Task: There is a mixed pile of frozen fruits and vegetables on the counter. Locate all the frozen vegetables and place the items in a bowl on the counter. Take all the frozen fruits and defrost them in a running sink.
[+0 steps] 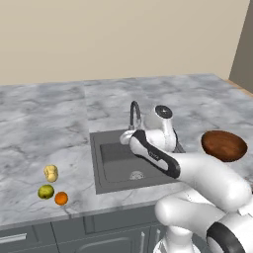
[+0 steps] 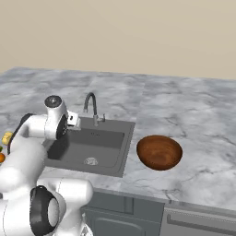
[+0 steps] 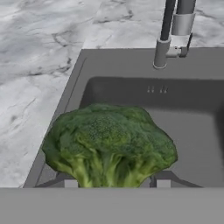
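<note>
Broccoli is the job right now, but going big to small: the marbled table runs wall to wall, the dark sink sits in it, and the brown bowl rests just past the sink's right side. The hand is pinching the floret above the basin's left edge. My take: carry it high enough to clear the faucet, stop over the bowl's middle, then let go low. Potato, green fruit and orange ball wait together near the table's front edge.
</note>
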